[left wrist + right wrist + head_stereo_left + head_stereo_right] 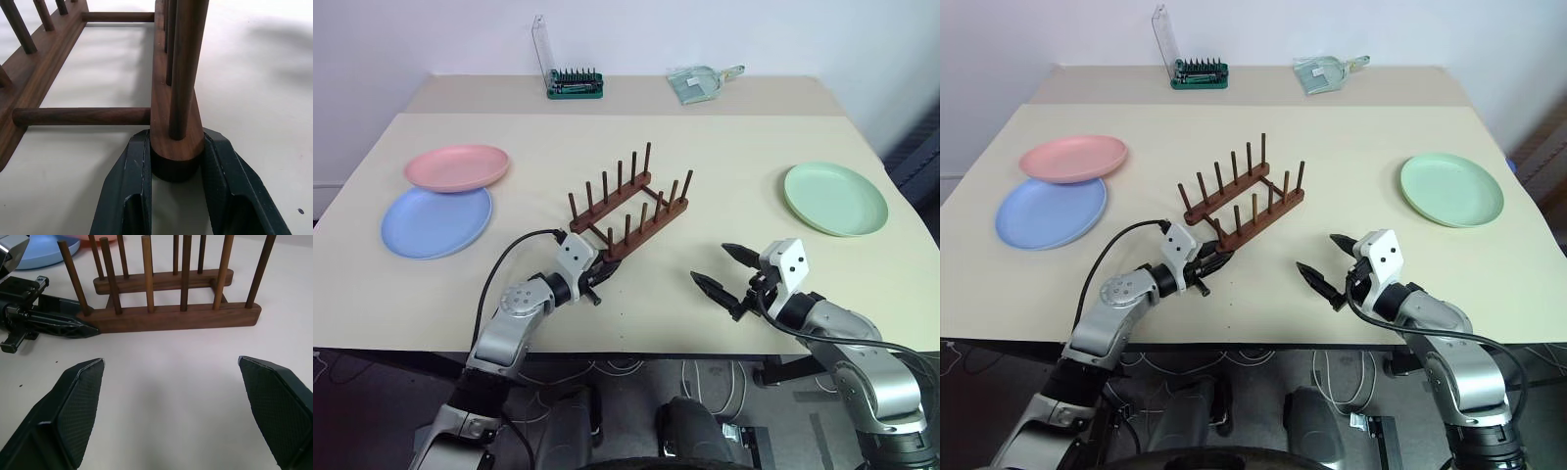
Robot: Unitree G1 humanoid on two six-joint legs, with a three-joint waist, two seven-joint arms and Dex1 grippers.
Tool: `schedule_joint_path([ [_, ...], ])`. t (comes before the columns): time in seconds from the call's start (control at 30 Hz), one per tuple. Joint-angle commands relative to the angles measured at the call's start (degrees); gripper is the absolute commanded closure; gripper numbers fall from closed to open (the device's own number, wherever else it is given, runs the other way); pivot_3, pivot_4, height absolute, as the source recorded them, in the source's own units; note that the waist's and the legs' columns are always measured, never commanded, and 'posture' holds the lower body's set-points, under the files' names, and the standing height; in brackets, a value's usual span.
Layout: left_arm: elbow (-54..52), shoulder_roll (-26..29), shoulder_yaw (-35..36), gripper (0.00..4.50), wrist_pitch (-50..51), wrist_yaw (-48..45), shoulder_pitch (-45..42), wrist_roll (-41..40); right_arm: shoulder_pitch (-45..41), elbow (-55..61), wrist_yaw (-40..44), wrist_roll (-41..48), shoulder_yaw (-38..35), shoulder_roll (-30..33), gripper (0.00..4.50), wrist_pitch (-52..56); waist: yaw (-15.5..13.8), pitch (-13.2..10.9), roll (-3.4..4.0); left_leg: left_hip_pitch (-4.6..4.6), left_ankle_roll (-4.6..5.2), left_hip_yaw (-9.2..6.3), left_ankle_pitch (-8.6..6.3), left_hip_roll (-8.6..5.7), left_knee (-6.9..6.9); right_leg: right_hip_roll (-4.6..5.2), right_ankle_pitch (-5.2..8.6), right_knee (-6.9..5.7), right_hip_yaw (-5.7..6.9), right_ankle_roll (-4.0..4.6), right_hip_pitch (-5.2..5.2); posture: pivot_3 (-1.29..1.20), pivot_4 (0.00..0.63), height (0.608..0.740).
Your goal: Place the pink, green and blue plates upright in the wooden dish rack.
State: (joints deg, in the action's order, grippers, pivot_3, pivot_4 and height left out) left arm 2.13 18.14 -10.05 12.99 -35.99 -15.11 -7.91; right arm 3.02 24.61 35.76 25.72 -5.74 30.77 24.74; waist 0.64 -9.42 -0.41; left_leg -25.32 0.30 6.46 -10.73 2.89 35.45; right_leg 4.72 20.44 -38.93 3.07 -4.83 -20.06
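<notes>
Left gripper (600, 275), two black fingers closed on the near end of one base rail of the small dark-brown wooden dish rack (628, 211). In the left wrist view the rounded rail end (176, 152) sits between the two fingers (129, 186), each pressed against a side of it, with one upright peg rising directly above the grip. The rack stands on the beige tabletop (705, 157), running away from this gripper diagonally toward the far right; its two parallel rails, joined by cross rods, each carry a row of thin upright pegs, with no plate between them.

Right gripper (724, 272), fingers spread wide apart and holding nothing, hovering low over the table to the right of the left gripper and well clear of the rack. In the right wrist view the rack's long side lies ahead of its open fingers (73, 406), with the left gripper visible at the rail end.

Round, shallow salmon-pink plate (457, 166), far to the left of the left gripper, its edge overlapping the round light-blue plate (435, 222), which lies flat just nearer. Round pale mint-green plate (835, 199), flat on the table beyond and to the right of the right gripper, apart from it.

Green-based tool holder (574, 83) with a clear upright lid and a clear scoop-like item (698, 81), at the far edge of the table beyond both grippers.
</notes>
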Motion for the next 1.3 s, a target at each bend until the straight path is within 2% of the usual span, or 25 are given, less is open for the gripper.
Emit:
schedule_joint_path([
  [0.03,4.66,2.30,-0.79,3.73,-2.89,-8.11,-2.45,-1.49,1.25,1.95,1.09,-1.23,0.45,2.07,0.00,0.03,0.00,0.00,-0.01,0.00,0.00,0.00,0.00,0.00,0.00,-0.01,0.00,0.00,0.01,0.00,0.00,0.00,0.150,0.732],
  [0.17,13.41,5.42,-3.08,3.73,-8.49,-21.09,-9.82,-1.80,2.16,1.85,1.15,-1.67,0.42,2.34,0.00,-0.40,-0.03,0.00,-0.02,-0.03,0.00,0.00,0.00,-0.01,-0.01,-0.03,0.01,0.01,0.02,0.01,-0.05,0.00,0.150,0.732],
  [0.4,30.50,4.03,-4.06,3.73,-17.77,-34.95,-20.99,-1.46,4.55,3.33,0.06,-1.93,-0.18,1.38,0.00,-0.82,-0.10,-0.04,-0.08,-0.15,0.02,0.02,-0.01,-0.05,0.00,-0.09,0.01,0.12,0.06,0.00,-0.10,0.00,0.150,0.732],
  [0.57,39.26,2.91,-3.92,3.73,-23.32,-39.33,-25.72,0.20,6.47,4.61,-1.40,-2.11,-0.78,0.83,0.00,-1.23,0.07,-0.06,-0.11,-0.17,0.03,0.03,-0.01,-0.05,0.01,-0.10,0.01,0.12,0.06,-0.02,-0.11,0.00,0.150,0.732],
  [0.73,45.51,2.10,-3.33,3.73,-26.21,-38.80,-28.76,2.42,7.07,4.44,-1.51,-2.20,-1.16,0.96,0.00,-1.65,-0.02,-0.11,-0.19,-0.17,0.06,0.02,-0.03,-0.04,0.02,-0.11,0.01,0.12,0.06,-0.02,-0.10,0.00,0.150,0.732],
  [0.8,46.04,2.83,-2.40,2.68,-25.56,-36.77,-28.19,2.91,6.86,4.34,-1.56,-2.40,-1.14,1.12,0.00,-1.65,0.05,-0.11,-0.20,-0.17,0.07,0.02,-0.04,-0.04,0.03,-0.10,0.01,0.12,0.06,-0.02,-0.10,0.00,0.150,0.732],
  [0.9,44.78,3.99,-1.20,1.48,-24.34,-34.95,-26.60,2.93,6.81,4.25,-1.49,-2.59,-1.26,1.49,0.00,-1.55,0.27,-0.11,-0.20,-0.15,0.08,0.01,-0.04,-0.01,0.05,-0.11,0.01,0.09,0.05,-0.01,-0.09,0.00,0.150,0.732],
  [0.93,42.78,5.03,-0.25,0.96,-22.94,-34.53,-25.03,2.22,6.78,3.84,-1.57,-3.17,-1.30,1.92,0.26,-1.48,0.36,-0.11,-0.20,-0.13,0.08,0.01,-0.04,0.00,0.05,-0.09,0.01,0.06,0.05,-0.01,-0.10,0.00,0.150,0.732],
  [1.0,40.07,6.22,0.85,0.94,-21.04,-33.89,-23.09,1.47,6.73,3.33,-1.65,-3.92,-1.33,2.39,0.70,-1.40,0.66,-0.11,-0.19,-0.12,0.08,0.01,-0.04,0.03,0.07,-0.09,0.01,0.03,0.02,-0.01,-0.11,0.00,0.150,0.732],
  [1.03,37.19,7.27,1.95,1.10,-19.26,-33.52,-21.06,0.46,6.68,2.87,-1.48,-4.31,-1.27,2.89,1.22,-1.05,0.64,-0.11,-0.20,-0.11,0.08,0.00,-0.04,0.04,0.06,-0.09,0.01,0.02,0.01,-0.01,-0.12,0.00,0.150,0.732],
  [1.1,30.22,9.27,3.57,1.78,-15.24,-33.85,-16.51,-1.99,6.21,1.65,-1.33,-5.45,-1.02,3.56,2.13,-0.86,0.88,-0.10,-0.19,-0.09,0.07,-0.01,-0.04,0.06,0.06,-0.10,0.01,-0.02,0.00,-0.01,-0.13,0.00,0.150,0.732],
  [1.23,16.65,11.72,3.37,3.73,-8.05,-35.02,-8.93,-5.33,4.80,-0.49,-1.11,-7.09,-0.21,4.52,4.16,-0.36,0.80,-0.09,-0.17,-0.08,0.07,-0.02,-0.04,0.04,0.07,-0.03,0.01,-0.06,-0.01,0.00,-0.09,0.00,0.150,0.732],
  [1.27,13.58,11.90,2.73,4.15,-6.31,-35.06,-7.56,-5.87,4.32,-0.99,-1.06,-7.66,0.23,4.69,4.50,-0.43,0.56,-0.09,-0.18,-0.07,0.07,-0.03,-0.04,0.04,0.09,-0.03,0.01,-0.06,0.00,0.00,-0.07,0.00,0.150,0.732],
  [1.3,11.00,11.97,1.75,4.38,-5.19,-34.63,-6.44,-5.52,3.64,-1.63,-1.35,-8.72,0.81,4.85,4.50,-0.46,0.46,-0.09,-0.17,-0.07,0.07,-0.04,-0.04,0.04,0.12,-0.03,0.01,-0.06,0.00,0.00,-0.06,0.00,0.150,0.732],
])
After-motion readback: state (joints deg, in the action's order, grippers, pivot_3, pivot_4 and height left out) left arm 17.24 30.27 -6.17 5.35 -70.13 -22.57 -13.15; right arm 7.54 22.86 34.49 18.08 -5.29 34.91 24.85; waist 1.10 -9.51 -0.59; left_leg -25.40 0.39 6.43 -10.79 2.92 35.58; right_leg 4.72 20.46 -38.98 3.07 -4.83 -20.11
